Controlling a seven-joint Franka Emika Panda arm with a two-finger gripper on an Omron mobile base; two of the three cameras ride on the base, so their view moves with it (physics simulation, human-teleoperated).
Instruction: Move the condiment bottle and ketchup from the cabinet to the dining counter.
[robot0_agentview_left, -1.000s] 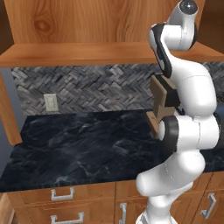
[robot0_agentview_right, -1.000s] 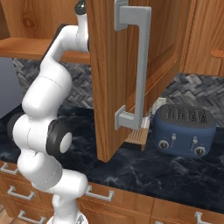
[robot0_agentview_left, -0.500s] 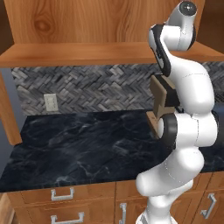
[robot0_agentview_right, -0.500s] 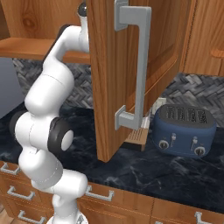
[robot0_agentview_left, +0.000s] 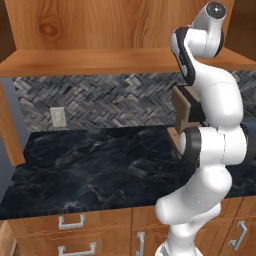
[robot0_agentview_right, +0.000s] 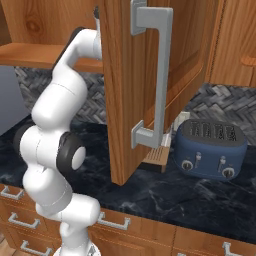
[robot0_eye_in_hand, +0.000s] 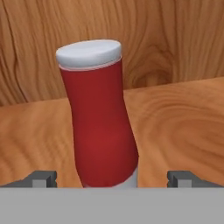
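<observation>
Ketchup (robot0_eye_in_hand: 98, 118) x1 upright on cabinet (robot0_eye_in_hand: 175, 113) shelf, between spread fingers (robot0_eye_in_hand: 41, 178)

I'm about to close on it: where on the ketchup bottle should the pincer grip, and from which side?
Grip the ketchup low on its red body, coming straight in from the front along the cabinet shelf. It stands upright between the open pincer fingertips; the body is round, so squeezing from both sides below the pale cap should hold.

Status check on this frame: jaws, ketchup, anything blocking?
Gripper jaws open, one fingertip either side of the ketchup, not closed on it. Ketchup upright on the cabinet shelf. Nothing between jaws and bottle.
</observation>
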